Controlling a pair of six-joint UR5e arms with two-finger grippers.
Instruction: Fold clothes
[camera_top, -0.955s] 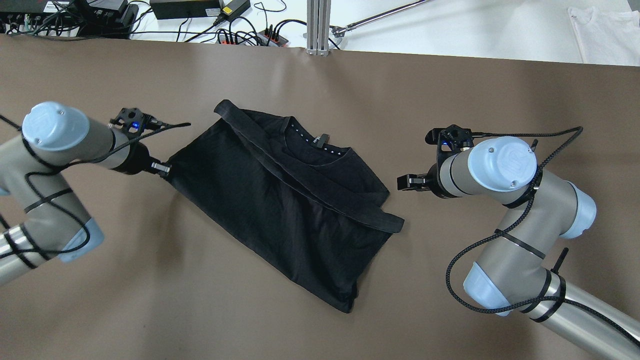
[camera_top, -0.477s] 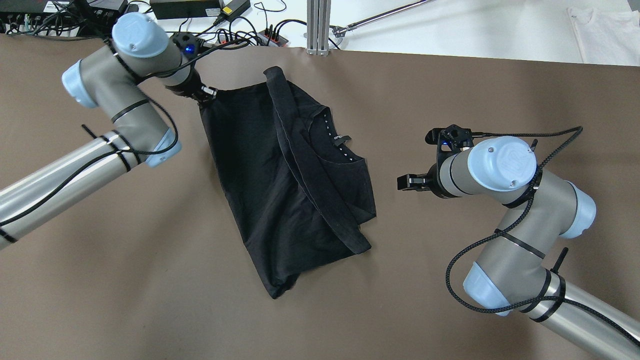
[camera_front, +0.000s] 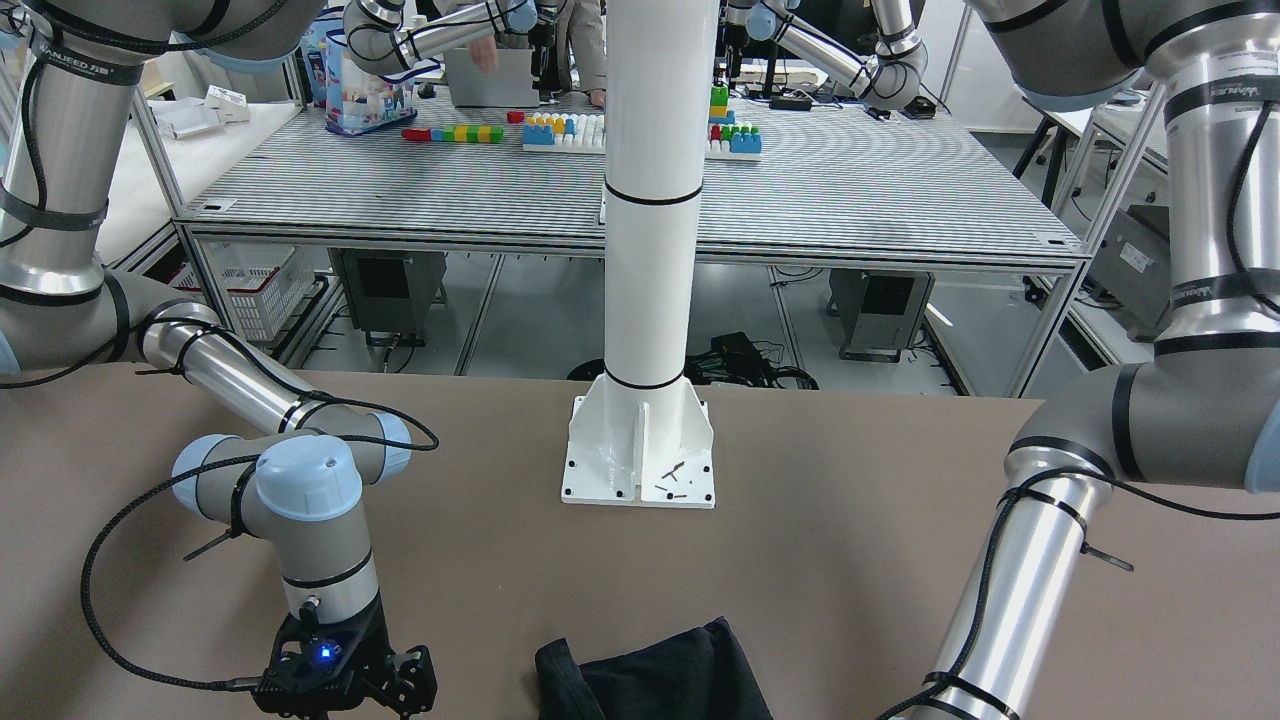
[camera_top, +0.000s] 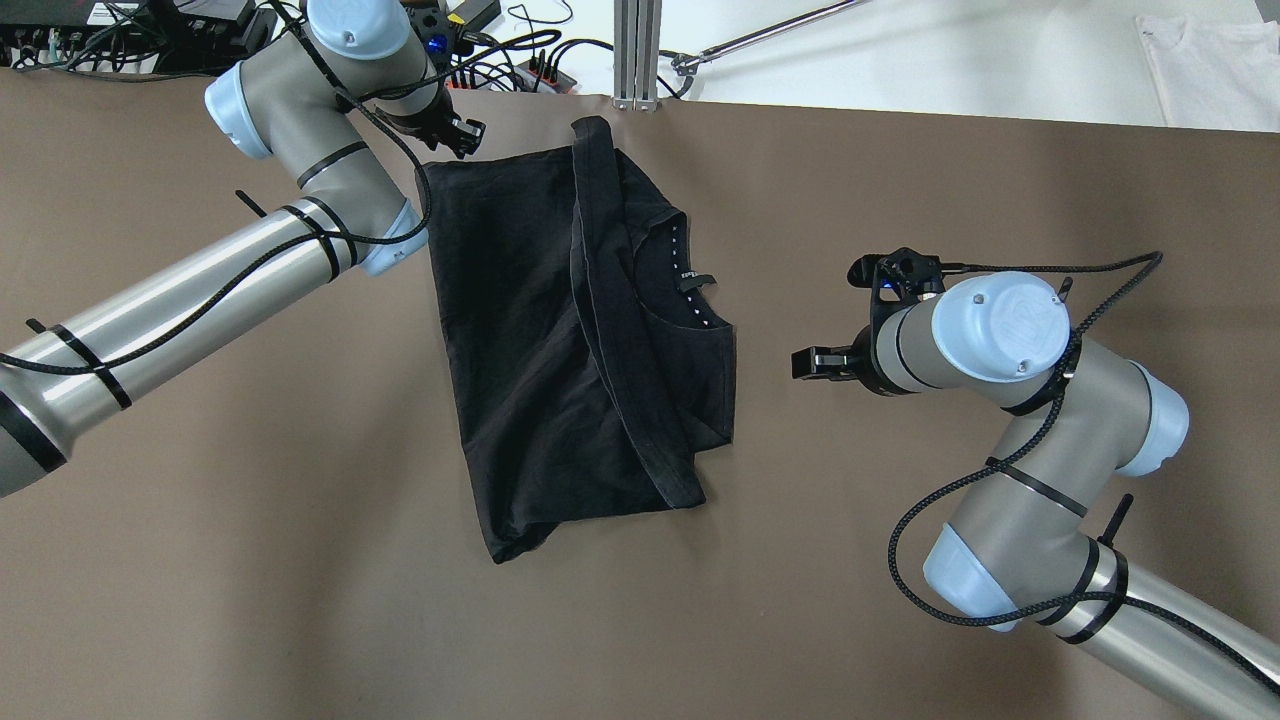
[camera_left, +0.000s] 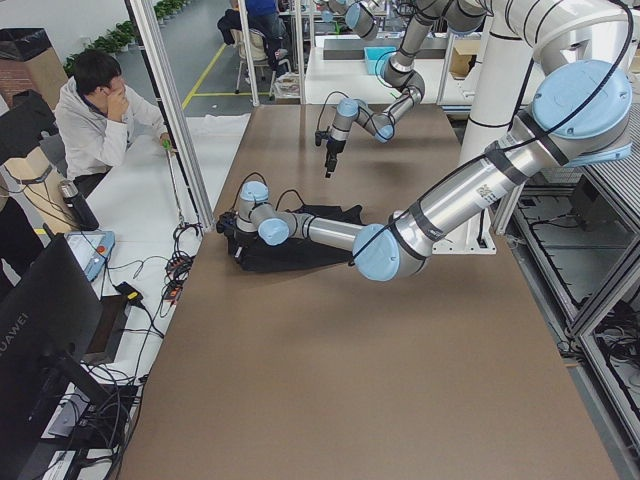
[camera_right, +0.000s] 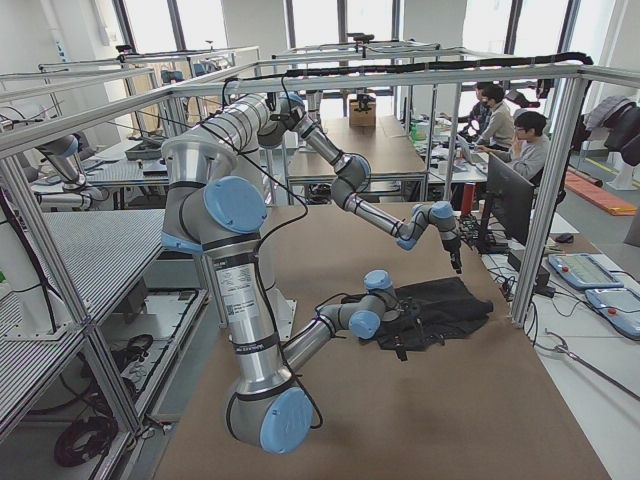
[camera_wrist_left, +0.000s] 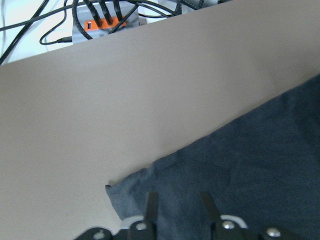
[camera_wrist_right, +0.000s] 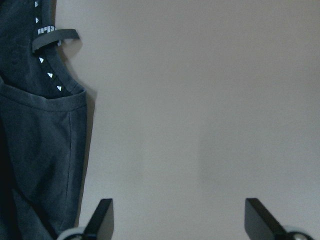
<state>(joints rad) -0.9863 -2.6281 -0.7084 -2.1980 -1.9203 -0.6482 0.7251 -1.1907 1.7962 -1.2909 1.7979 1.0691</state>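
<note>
The clothes (camera_top: 560, 350) are one black garment lying folded on the brown table, collar and label facing up, one edge near the table's far side. My left gripper (camera_top: 462, 135) hovers just beyond its far-left corner, open and empty. In the left wrist view the fingers (camera_wrist_left: 150, 205) stand apart over the clothes (camera_wrist_left: 250, 165), whose corner lies flat. My right gripper (camera_top: 805, 362) sits to the right of the garment, apart from it and open. The right wrist view shows the right gripper (camera_wrist_right: 180, 215) over bare table, with the clothes (camera_wrist_right: 35, 150) at the left.
A metal post (camera_top: 637, 55) and cables with power strips (camera_top: 480, 70) line the far table edge. The white pillar's base (camera_front: 640, 455) stands at the robot's side. A white cloth (camera_top: 1210, 70) lies off the table. People sit at desks beyond the far edge.
My left arm swung the garment's corner from the left up to the far edge, turning the garment, then let go and lifted off. The right arm has not moved.
</note>
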